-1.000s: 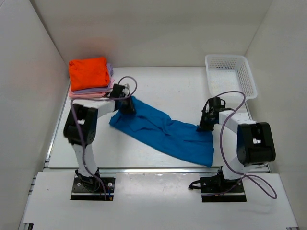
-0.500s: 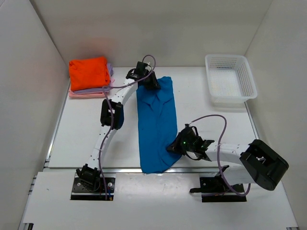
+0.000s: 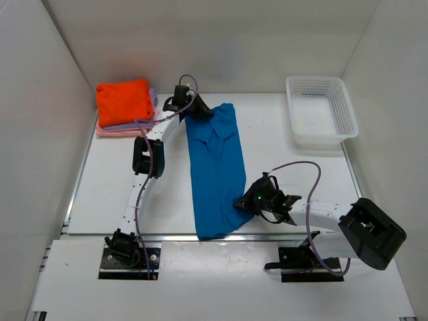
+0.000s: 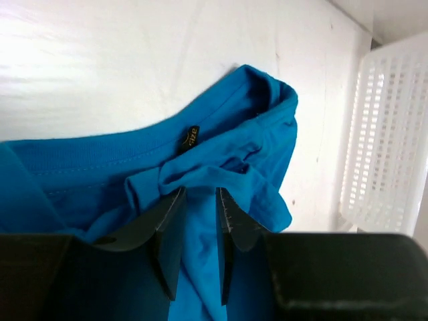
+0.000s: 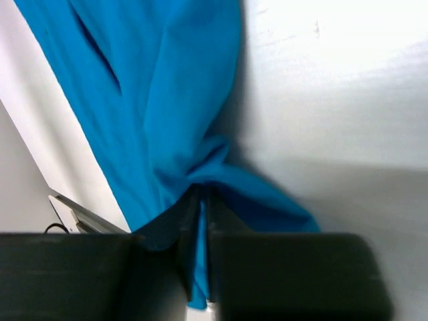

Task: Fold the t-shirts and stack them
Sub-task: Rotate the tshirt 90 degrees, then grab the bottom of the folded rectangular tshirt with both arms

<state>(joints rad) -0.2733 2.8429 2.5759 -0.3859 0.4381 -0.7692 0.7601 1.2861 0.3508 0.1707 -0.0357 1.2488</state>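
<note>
The blue t-shirt (image 3: pixel 215 167) lies stretched out on the white surface (image 3: pixel 281 160). The left tool (image 3: pixel 198 111) pinches its collar end. The right tool (image 3: pixel 243 202) is clamped tight on its lower side edge.

You have open table (image 3: pixel 294 167) between the blue t-shirt (image 3: pixel 215 167), stretched down the middle, and the white basket (image 3: pixel 321 110) at far right. At far left, the folded stack (image 3: pixel 126 107) and left arm (image 3: pixel 148 157) crowd the passage. 2 side walls (image 3: pixel 40 134) hem the table in.
</note>
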